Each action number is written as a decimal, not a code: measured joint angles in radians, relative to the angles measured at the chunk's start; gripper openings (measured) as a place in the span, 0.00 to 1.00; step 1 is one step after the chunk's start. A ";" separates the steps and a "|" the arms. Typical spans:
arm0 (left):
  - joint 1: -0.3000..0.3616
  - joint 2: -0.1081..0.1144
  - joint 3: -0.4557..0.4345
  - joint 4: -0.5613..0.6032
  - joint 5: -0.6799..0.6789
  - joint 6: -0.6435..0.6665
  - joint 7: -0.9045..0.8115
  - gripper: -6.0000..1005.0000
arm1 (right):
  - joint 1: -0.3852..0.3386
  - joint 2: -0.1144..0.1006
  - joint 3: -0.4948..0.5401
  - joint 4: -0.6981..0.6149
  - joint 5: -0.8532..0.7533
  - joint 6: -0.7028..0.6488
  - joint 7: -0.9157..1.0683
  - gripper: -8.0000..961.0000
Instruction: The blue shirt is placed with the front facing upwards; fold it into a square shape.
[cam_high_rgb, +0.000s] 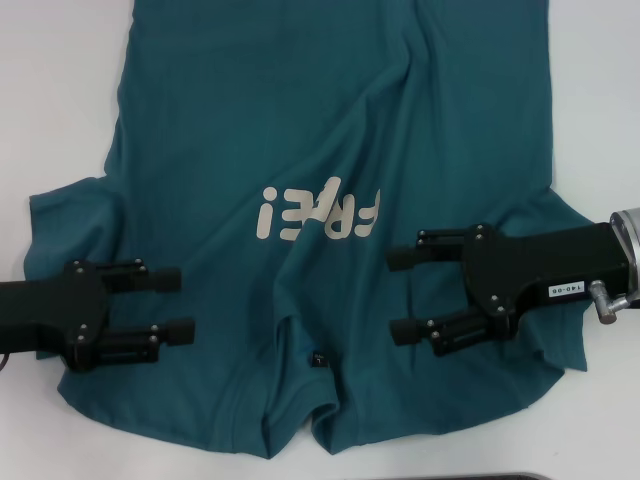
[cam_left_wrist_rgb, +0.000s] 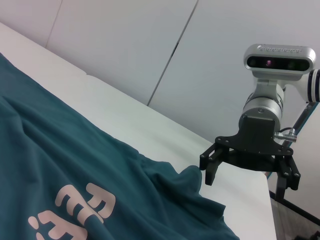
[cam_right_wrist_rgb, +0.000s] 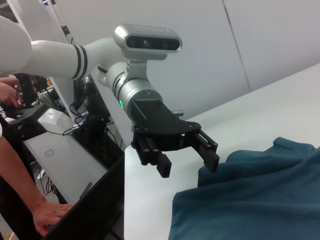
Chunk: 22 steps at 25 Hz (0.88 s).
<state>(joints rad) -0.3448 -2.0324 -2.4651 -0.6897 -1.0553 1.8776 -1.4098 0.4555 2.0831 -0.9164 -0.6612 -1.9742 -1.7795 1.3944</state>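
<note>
One blue shirt (cam_high_rgb: 330, 150) flat on table (cam_high_rgb: 50, 100); two grippers, left (cam_high_rgb: 180, 303) and right (cam_high_rgb: 400, 294), wide open, holding nothing.

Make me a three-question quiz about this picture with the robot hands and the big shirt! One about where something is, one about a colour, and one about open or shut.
1. Where is the blue shirt?
A. Hanging from a hook
B. Spread on the white table
C. Stuffed in a box

2. What colour are the letters on the shirt?
A. Cream
B. Red
C. Black

3. How are the fingers of the left gripper and the right gripper?
A. Both shut
B. One open, one shut
C. Both open

Answers:
1. B, the head view shows the shirt lying flat across the table.
2. A, the chest lettering is pale cream against the teal-blue cloth.
3. C, each gripper's two fingers stand apart, over the shirt and holding nothing.
</note>
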 joint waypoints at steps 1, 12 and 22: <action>0.000 0.000 0.000 0.000 0.000 -0.001 0.000 0.72 | 0.000 0.000 0.001 0.000 0.000 0.000 0.000 0.98; 0.001 -0.001 -0.001 -0.001 -0.003 -0.013 -0.001 0.72 | 0.000 0.000 0.004 0.000 0.000 0.000 0.000 0.98; -0.056 0.053 -0.077 -0.013 0.011 -0.067 -0.625 0.71 | 0.074 -0.029 0.035 -0.011 -0.003 0.041 0.399 0.97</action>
<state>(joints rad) -0.4013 -1.9798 -2.5418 -0.7031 -1.0438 1.8106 -2.0347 0.5297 2.0545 -0.8815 -0.6725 -1.9771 -1.7390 1.7932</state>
